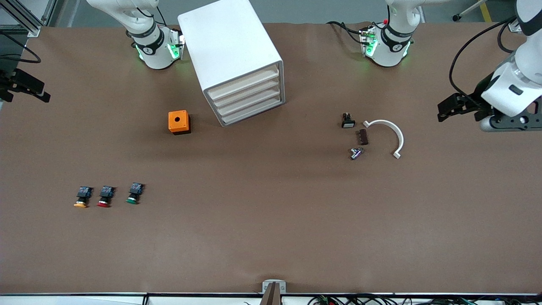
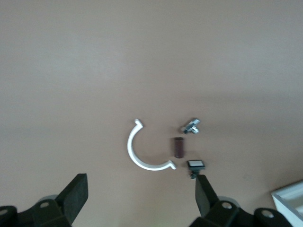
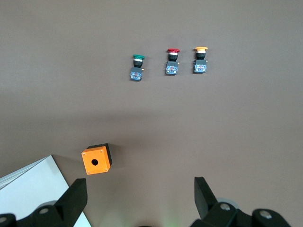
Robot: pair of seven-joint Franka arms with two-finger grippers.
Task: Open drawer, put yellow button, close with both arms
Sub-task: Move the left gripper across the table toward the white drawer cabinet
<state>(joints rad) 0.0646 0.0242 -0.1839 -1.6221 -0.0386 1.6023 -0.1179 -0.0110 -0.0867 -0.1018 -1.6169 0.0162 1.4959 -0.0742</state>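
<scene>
On table: yellow button [image 1: 82,197], no legible writing | drawer [image 1: 242,83] closed | left gripper [image 1: 456,107], right gripper [image 1: 23,87] both released

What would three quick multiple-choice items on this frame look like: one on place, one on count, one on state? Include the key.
1. Where does the yellow button lie in the row of three push buttons?
A. At the end toward the right arm's end of the table
B. In the middle
C. Next to the orange box

2. How many drawer fronts does the cabinet show?
A. Two
B. Four
C. Six

3. What state is the drawer, the uppermost one, in?
A. Pulled out
B. Removed
C. Shut

Key: 1 A, the red button and green button sit toward the cabinet's side of it; 2 B, four stacked cream fronts; 3 C, its front sits flush with the others. The left tool and right tool are open.
</scene>
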